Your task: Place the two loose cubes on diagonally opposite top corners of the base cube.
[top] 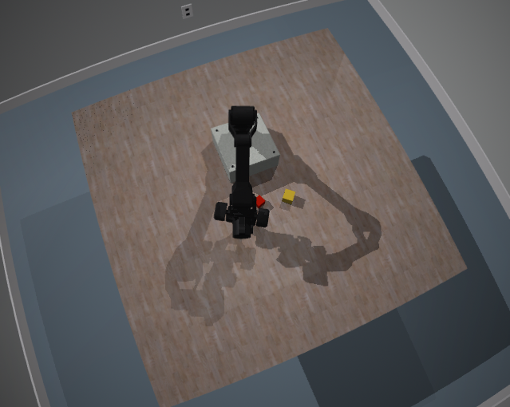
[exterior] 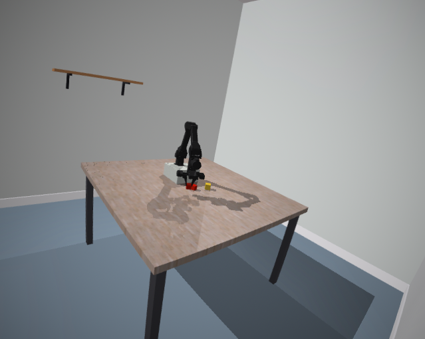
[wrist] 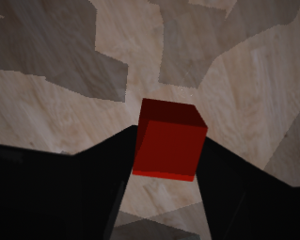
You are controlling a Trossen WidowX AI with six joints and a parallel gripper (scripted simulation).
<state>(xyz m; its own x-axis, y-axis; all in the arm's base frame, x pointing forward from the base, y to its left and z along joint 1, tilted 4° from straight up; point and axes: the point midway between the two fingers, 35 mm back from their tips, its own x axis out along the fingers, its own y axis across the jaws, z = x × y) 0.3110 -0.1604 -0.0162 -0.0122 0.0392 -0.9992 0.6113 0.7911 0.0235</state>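
Note:
My gripper point(wrist: 165, 136) point(exterior: 190, 182) is shut on a red cube point(wrist: 170, 144), with a black finger against each of its sides. The cube is level and sits at or just above the wooden table top point(wrist: 60, 116); I cannot tell whether it touches. In the top and exterior views red shows right under the gripper, beside the arm in the overhead view point(top: 260, 200) and below the fingers in the side view point(exterior: 191, 186). A yellow cube point(top: 289, 195) point(exterior: 207, 185) stands apart on the table, a short way from the gripper, to my left.
The arm's white mounting block point(top: 263, 147) point(exterior: 170, 171) stands just behind the gripper. The arm's shadows fall across the table point(top: 164, 199) point(exterior: 136, 188) in front of it. A wall shelf point(exterior: 97, 76) hangs far behind.

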